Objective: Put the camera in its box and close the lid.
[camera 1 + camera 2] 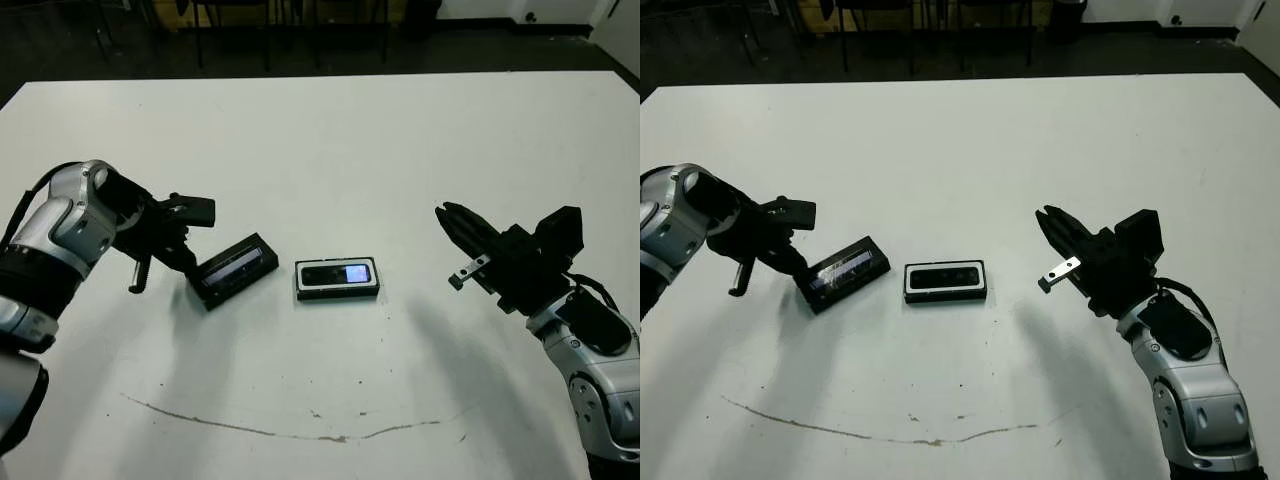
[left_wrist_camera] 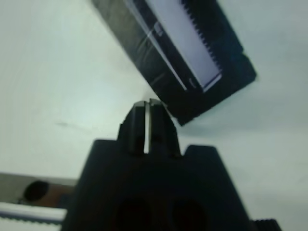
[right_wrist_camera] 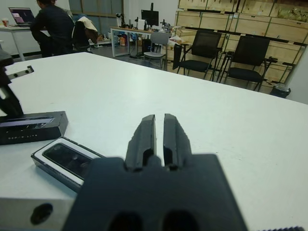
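The box [image 1: 300, 281], a white-lined black tray, lies mid-table with the camera [image 1: 338, 273] inside it, its small bright screen towards the right end. To its left the lid [image 1: 236, 269] lies flat and askew on the table, with a pale glossy stripe along its top. My left gripper [image 1: 183, 262] is shut, its tips low at the lid's left end; the left wrist view shows the fingertips [image 2: 140, 107] closed right beside the lid [image 2: 192, 53]. My right gripper [image 1: 455, 222] hovers shut to the right of the box, holding nothing, well apart from it.
A thin brown curved mark [image 1: 300, 432] crosses the table near its front. Dark chairs [image 3: 207, 50] stand beyond the far edge. In the right wrist view a person [image 3: 53, 26] sits at a distant desk.
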Robot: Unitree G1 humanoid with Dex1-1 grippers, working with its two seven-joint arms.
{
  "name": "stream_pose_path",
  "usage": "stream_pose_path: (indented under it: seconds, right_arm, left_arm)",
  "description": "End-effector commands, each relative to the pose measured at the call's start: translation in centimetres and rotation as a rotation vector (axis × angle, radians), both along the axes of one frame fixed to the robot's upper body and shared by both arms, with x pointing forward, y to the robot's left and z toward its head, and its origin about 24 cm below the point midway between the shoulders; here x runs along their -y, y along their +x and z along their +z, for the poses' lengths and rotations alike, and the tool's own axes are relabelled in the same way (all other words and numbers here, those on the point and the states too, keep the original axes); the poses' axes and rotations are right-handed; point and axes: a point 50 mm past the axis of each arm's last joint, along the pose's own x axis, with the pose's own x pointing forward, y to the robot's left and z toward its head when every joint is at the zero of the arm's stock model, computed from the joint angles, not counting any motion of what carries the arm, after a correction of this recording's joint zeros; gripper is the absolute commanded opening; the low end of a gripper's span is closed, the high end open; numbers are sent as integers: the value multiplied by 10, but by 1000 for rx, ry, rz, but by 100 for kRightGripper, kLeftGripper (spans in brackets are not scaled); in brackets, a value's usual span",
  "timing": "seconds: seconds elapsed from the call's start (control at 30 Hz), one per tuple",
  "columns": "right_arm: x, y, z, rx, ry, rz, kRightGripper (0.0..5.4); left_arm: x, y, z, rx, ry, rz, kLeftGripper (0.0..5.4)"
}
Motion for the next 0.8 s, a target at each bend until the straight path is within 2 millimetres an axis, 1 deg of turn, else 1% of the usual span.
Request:
stream_pose_path:
  seconds: [0.03, 0.13, 0.27, 0.33, 0.47, 0.53, 0.6, 0.67, 0.73, 0.8]
  right_arm:
    - [3, 0, -7, -25, 5, -4, 1]
    - [3, -1, -8, -25, -4, -12, 1]
    - [4, -1, -9, -28, 7, -7, 1]
    - [4, -1, -9, -28, 7, -4, 1]
    - [5, -1, -10, -25, 13, 2, 1]
    - [5, -1, -10, -19, 3, -1, 1]
    - [5, -1, -11, -28, 3, -3, 1]
    - [5, -2, -11, -35, 2, -7, 1]
    - [5, -2, -11, -37, 3, -12, 1]
    - [4, -2, -11, -36, 5, -12, 1]
  left_arm:
    - [-6, -14, -27, -116, 35, 21, 0]
    - [-19, -13, -29, -94, 91, 41, 0]
    - [-43, -11, -29, 5, 143, 129, 0]
    - [-54, -12, -28, 56, 159, 143, 0]
    - [-72, -21, -20, 190, 221, 189, 0]
    - [-79, -26, -15, 286, 219, 256, 0]
    - [-84, -33, -9, 400, 164, 341, 0]
    - [-85, -43, 1, 533, 93, 411, 0]
    - [-82, -52, 12, 641, 5, 463, 0]
    - [-75, -62, 22, 738, -140, 516, 0]
